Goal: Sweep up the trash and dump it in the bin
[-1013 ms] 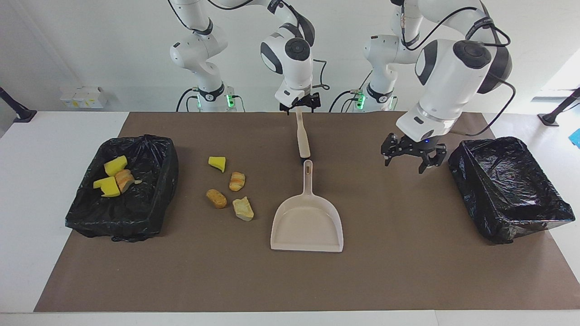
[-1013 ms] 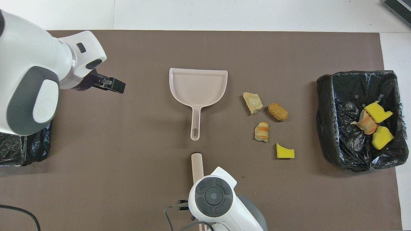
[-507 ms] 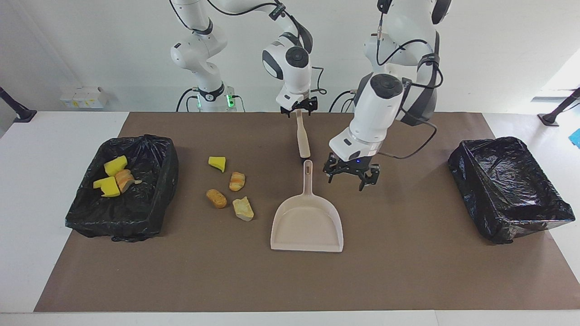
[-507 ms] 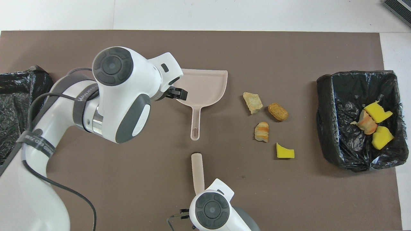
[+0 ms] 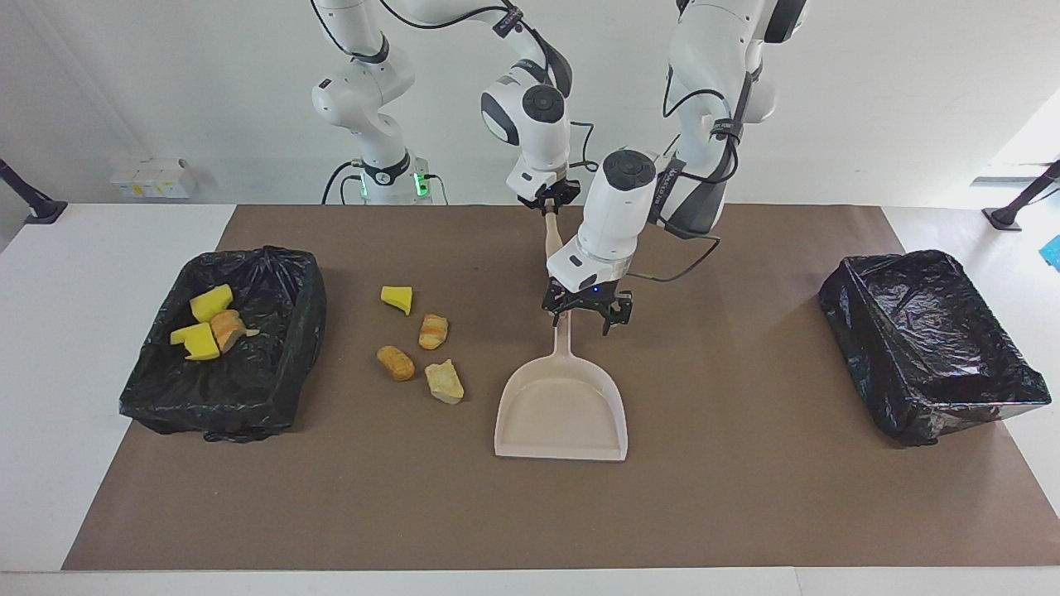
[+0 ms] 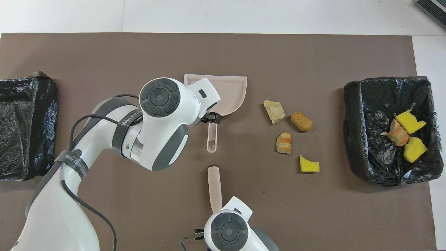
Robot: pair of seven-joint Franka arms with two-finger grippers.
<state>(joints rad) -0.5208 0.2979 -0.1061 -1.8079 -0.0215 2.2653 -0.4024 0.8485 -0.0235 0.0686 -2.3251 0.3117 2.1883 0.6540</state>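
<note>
Left gripper (image 5: 586,314) moved over dustpan (image 5: 561,410) handle, open | right gripper (image 5: 550,199) clamped on brush (image 5: 553,240)

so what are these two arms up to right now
It is a sweep-up job. The right gripper is shut on the beige brush handle, while the left gripper sits open over the dustpan handle. Four trash pieces lie on the brown mat beside the pan; three are in the bin.

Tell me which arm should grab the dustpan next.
Left. The left gripper hangs open right over the handle of the beige plastic dustpan, while the right gripper is shut on the separate beige rod-shaped handle.
</note>
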